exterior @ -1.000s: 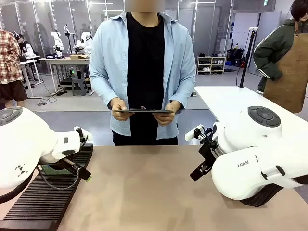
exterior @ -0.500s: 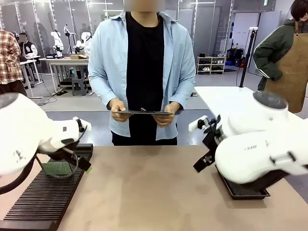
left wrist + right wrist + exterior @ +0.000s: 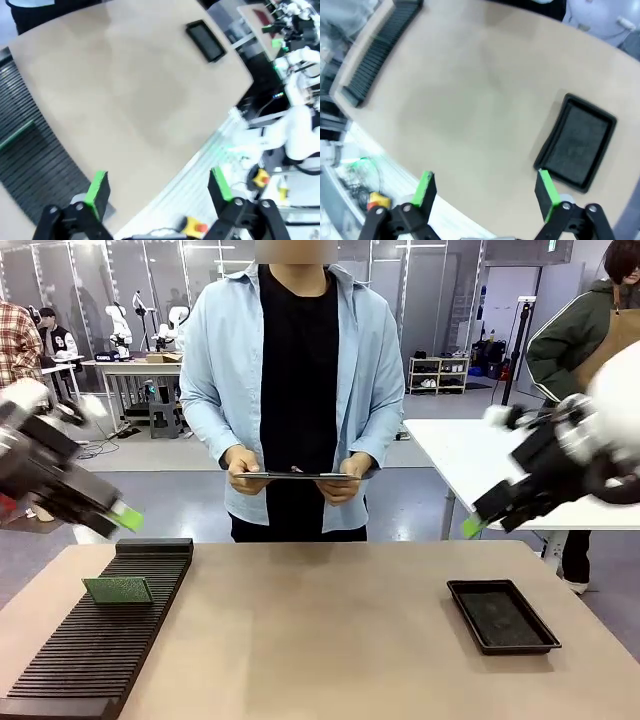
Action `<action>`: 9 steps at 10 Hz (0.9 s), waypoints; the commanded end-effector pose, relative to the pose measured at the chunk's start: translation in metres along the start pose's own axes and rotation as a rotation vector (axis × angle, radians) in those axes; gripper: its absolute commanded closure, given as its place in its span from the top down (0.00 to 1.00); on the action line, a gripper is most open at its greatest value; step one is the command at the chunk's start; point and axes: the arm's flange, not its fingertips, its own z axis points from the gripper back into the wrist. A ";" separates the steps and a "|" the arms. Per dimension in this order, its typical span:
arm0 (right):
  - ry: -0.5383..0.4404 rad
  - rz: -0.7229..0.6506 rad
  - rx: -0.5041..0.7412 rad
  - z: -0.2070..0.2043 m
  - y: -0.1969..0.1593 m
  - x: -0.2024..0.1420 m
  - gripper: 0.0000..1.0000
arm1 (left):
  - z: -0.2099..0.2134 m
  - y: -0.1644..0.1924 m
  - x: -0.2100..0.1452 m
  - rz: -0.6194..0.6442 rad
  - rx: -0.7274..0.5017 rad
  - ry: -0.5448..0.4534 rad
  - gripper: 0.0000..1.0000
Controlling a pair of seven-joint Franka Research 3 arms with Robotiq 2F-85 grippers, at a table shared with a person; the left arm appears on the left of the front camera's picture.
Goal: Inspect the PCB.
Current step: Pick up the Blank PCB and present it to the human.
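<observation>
The PCB (image 3: pixel 118 589) is a small green board standing on edge in the black slotted rack (image 3: pixel 100 640) at the table's left; in the left wrist view the PCB (image 3: pixel 17 135) shows as a thin green strip. My left gripper (image 3: pixel 125 518) hangs blurred above the table's left edge, up and away from the board, and in its own view the left gripper (image 3: pixel 159 187) is open and holds nothing. High at the right, my right gripper (image 3: pixel 472 527) is off the table; seen from its wrist, the right gripper (image 3: pixel 485 191) is open and holds nothing.
A shallow black tray (image 3: pixel 502 615) lies at the table's right, also in view as the tray (image 3: pixel 577 142) and the tray (image 3: pixel 205 41). A person at the far side holds a dark clipboard (image 3: pixel 297 475) flat in both hands. Bare tan tabletop (image 3: pixel 320 640) spans the middle.
Both arms have swung up and outward from low over the table. The left gripper has drawn off from the PCB, which stays in the rack.
</observation>
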 end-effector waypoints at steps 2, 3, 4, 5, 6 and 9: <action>-0.167 -0.210 0.300 0.078 -0.071 -0.059 1.00 | 0.090 0.044 -0.053 0.211 -0.107 -0.152 1.00; -0.208 -0.257 0.390 0.089 -0.094 -0.079 1.00 | 0.111 0.059 -0.073 0.250 -0.121 -0.205 1.00; -0.229 -0.308 0.450 0.097 -0.116 -0.101 1.00 | 0.134 0.072 -0.095 0.296 -0.131 -0.272 1.00; -0.250 -0.346 0.485 0.101 -0.133 -0.119 1.00 | 0.150 0.084 -0.115 0.347 -0.113 -0.318 1.00; -0.264 -0.390 0.486 0.102 -0.142 -0.133 1.00 | 0.160 0.089 -0.132 0.393 -0.099 -0.357 1.00; -0.312 -0.439 0.463 0.109 -0.154 -0.161 1.00 | 0.172 0.099 -0.163 0.457 -0.082 -0.416 1.00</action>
